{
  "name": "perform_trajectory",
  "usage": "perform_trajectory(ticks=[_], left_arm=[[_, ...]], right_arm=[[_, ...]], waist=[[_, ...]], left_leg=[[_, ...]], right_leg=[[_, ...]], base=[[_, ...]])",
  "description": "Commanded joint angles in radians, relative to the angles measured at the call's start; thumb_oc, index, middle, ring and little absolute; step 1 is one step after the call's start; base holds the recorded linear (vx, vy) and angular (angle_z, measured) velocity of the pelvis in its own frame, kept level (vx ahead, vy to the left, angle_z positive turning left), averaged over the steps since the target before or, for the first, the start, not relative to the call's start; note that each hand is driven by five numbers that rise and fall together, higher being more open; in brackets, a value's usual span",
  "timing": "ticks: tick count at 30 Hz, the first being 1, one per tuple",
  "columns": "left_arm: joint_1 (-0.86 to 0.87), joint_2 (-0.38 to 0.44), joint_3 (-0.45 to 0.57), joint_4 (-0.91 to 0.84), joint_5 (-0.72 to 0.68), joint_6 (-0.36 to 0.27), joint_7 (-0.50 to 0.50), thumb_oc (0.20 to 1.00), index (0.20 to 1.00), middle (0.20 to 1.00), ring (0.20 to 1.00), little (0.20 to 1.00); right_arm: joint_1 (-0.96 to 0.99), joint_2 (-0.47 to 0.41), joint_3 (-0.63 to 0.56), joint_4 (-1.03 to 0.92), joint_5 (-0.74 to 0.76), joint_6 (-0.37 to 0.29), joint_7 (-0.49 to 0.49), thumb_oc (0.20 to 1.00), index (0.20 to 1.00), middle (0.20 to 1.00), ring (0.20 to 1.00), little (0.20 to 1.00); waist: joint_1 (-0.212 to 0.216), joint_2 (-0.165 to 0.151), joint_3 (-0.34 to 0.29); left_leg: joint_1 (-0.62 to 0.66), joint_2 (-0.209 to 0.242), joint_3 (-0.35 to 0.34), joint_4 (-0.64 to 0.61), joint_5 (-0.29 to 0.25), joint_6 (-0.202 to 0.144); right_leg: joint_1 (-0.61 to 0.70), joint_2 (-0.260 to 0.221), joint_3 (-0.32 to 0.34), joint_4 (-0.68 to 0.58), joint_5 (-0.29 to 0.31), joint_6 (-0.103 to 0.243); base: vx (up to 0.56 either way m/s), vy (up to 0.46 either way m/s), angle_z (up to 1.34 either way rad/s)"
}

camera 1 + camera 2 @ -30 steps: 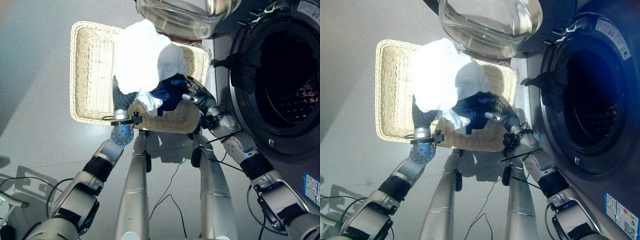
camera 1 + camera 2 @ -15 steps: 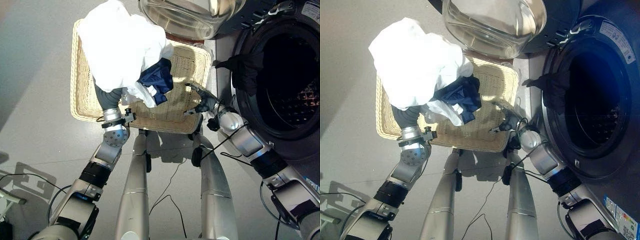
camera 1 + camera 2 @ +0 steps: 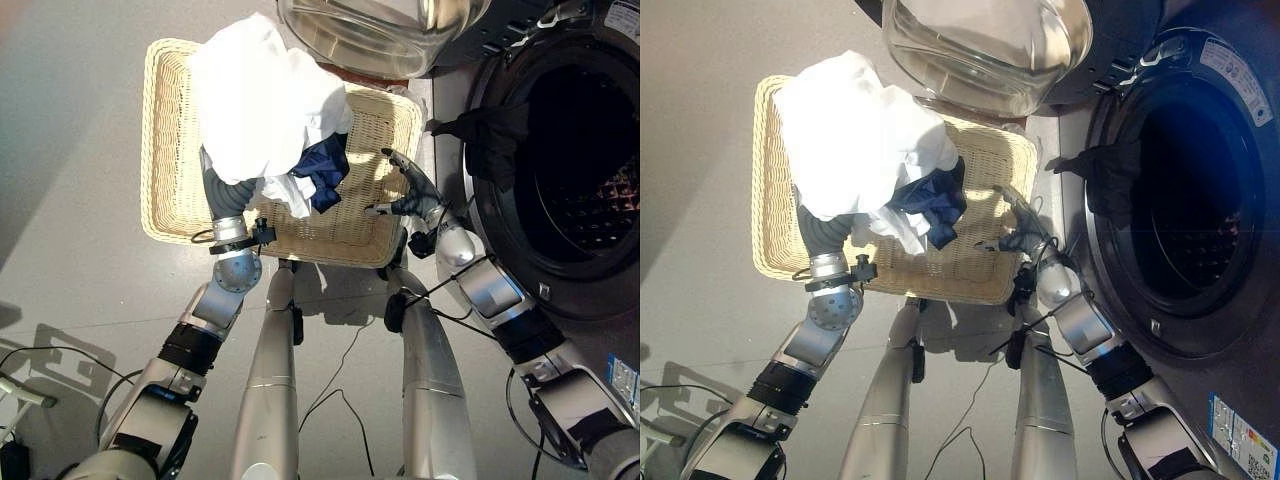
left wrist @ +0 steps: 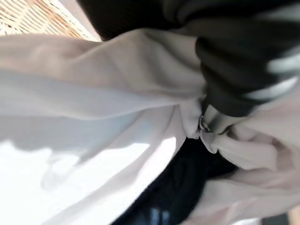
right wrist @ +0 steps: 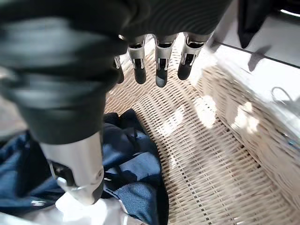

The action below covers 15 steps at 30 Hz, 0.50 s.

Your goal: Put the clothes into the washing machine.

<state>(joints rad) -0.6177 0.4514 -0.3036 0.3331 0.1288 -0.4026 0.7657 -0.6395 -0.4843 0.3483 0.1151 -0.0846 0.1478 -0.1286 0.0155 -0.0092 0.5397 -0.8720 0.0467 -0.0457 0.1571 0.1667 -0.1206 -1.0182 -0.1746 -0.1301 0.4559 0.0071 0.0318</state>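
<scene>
Since half a second ago, the white garment (image 3: 262, 105) has swung from the basket's 10 o'clock corner back toward its middle, and the right hand (image 3: 408, 190) has stayed wide open over the 3 o'clock side.

Left eye view: the wicker basket (image 3: 165, 150) sits on the grey floor (image 3: 70, 150), with the washing machine (image 3: 560, 160) at 3 o'clock and its glass door (image 3: 375, 35) swung open at 12 o'clock. The white garment is lifted in a crumpled bundle, its long axis running roughly from 11 to 5 o'clock, with a dark blue garment (image 3: 325, 170) hanging from its 5 o'clock end. The left hand is buried under the cloth, so I cannot tell whether its fingers grip. A black garment (image 3: 490, 135) drapes over the drum rim at 9 o'clock of the opening.

Right eye view: the same layout; the right hand hovers with fingers spread and holds nothing.

Left wrist view: white folds press close to the dark ribbed cover (image 4: 234, 70), with a strip of blue cloth beneath and a corner of wicker beyond. The fingers are hidden.

Right wrist view: the right hand's straight fingers (image 5: 159, 70) point down at bare wicker, clear of the blue garment beside the thumb (image 5: 77, 173).
</scene>
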Motion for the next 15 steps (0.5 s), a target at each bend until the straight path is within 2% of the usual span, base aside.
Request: perform_trajectory(ticks=[1, 3, 4, 6, 7, 12, 13, 14, 15], left_arm=[[-0.05, 0.002, 0.008, 0.007, 0.085, 0.046, 0.049, 0.2, 0.2, 0.2, 0.2, 0.2], [-0.058, 0.015, -0.007, 0.04, 0.107, 0.079, 0.056, 0.2, 0.2, 0.2, 0.2, 0.2], [-0.077, 0.036, -0.034, 0.103, 0.163, 0.156, 0.057, 0.2, 0.2, 0.2, 0.2, 0.2], [-0.092, 0.048, -0.06, 0.163, 0.187, 0.179, 0.07, 0.2, 0.2, 0.2, 0.2, 0.2], [-0.117, 0.061, -0.093, 0.217, 0.22, 0.236, 0.062, 0.2, 0.2, 0.2, 0.2, 0.2], [-0.192, 0.075, -0.157, 0.357, 0.189, 0.34, 0.03, 0.2, 0.2, 0.2, 0.2, 0.2], [-0.204, 0.074, -0.163, 0.377, 0.182, 0.353, 0.025, 0.42, 0.42, 0.42, 0.42, 0.42], [-0.236, 0.074, -0.18, 0.425, 0.174, 0.365, 0.013, 0.871, 0.871, 0.871, 0.871, 0.871], [-0.259, 0.073, -0.193, 0.453, 0.163, 0.389, -0.01, 1.0, 1.0, 1.0, 1.0, 1.0]], right_arm=[[0.023, -0.021, -0.002, -0.066, 0.038, -0.08, -0.03, 1.0, 1.0, 1.0, 1.0, 1.0], [0.023, -0.023, 0.001, -0.061, 0.053, -0.086, -0.035, 1.0, 1.0, 1.0, 1.0, 1.0], [0.025, -0.028, 0.009, -0.045, 0.083, -0.1, -0.047, 1.0, 1.0, 1.0, 1.0, 1.0], [0.029, -0.029, 0.014, -0.022, 0.103, -0.113, -0.061, 1.0, 1.0, 1.0, 1.0, 1.0], [0.03, -0.034, 0.023, 0.007, 0.116, -0.128, -0.076, 1.0, 1.0, 1.0, 1.0, 1.0], [0.013, -0.039, 0.059, 0.063, 0.156, -0.185, -0.1, 1.0, 1.0, 1.0, 1.0, 1.0], [0.008, -0.039, 0.065, 0.071, 0.157, -0.191, -0.103, 1.0, 1.0, 1.0, 1.0, 1.0], [-0.013, -0.036, 0.08, 0.089, 0.162, -0.198, -0.109, 1.0, 1.0, 1.0, 1.0, 1.0], [-0.025, -0.035, 0.09, 0.098, 0.167, -0.202, -0.115, 1.0, 1.0, 1.0, 1.0, 1.0]], waist=[[-0.013, 0.042, -0.02], [-0.016, 0.04, -0.02], [-0.022, 0.037, -0.02], [-0.026, 0.036, -0.02], [-0.031, 0.037, -0.02], [-0.045, 0.036, -0.02], [-0.047, 0.035, -0.02], [-0.054, 0.032, -0.02], [-0.058, 0.029, -0.02]], left_leg=[[-0.021, -0.057, 0.025, 0.048, -0.007, 0.083], [-0.019, -0.055, 0.027, 0.046, -0.005, 0.082], [-0.018, -0.052, 0.035, 0.044, -0.004, 0.078], [-0.017, -0.05, 0.039, 0.044, -0.001, 0.076], [-0.016, -0.047, 0.043, 0.043, 0.001, 0.075], [-0.016, -0.042, 0.057, 0.037, 0.007, 0.07], [-0.017, -0.041, 0.059, 0.038, 0.007, 0.069], [-0.018, -0.04, 0.061, 0.04, 0.007, 0.067], [-0.018, -0.039, 0.065, 0.038, 0.009, 0.066]], right_leg=[[0.054, 0.069, -0.002, -0.155, 0.16, 0.066], [0.056, 0.069, -0.003, -0.157, 0.162, 0.067], [0.055, 0.071, -0.003, -0.162, 0.164, 0.068], [0.056, 0.072, -0.002, -0.162, 0.165, 0.068], [0.056, 0.071, -0.001, -0.162, 0.166, 0.068], [0.054, 0.073, 0.003, -0.169, 0.171, 0.071], [0.052, 0.073, 0.004, -0.169, 0.17, 0.07], [0.05, 0.074, 0.007, -0.17, 0.17, 0.07], [0.05, 0.075, 0.008, -0.172, 0.171, 0.069]], base=[[-0.01, 0.008, -0.04], [-0.01, 0.012, -0.02], [-0.02, 0.041, -0.03], [-0.01, 0.041, -0.02], [0.0, 0.037, -0.02], [0.0, 0.008, 0.0], [0.0, 0.0, 0.0], [0.0, 0.0, 0.0], [0.0, 0.0, 0.0]])
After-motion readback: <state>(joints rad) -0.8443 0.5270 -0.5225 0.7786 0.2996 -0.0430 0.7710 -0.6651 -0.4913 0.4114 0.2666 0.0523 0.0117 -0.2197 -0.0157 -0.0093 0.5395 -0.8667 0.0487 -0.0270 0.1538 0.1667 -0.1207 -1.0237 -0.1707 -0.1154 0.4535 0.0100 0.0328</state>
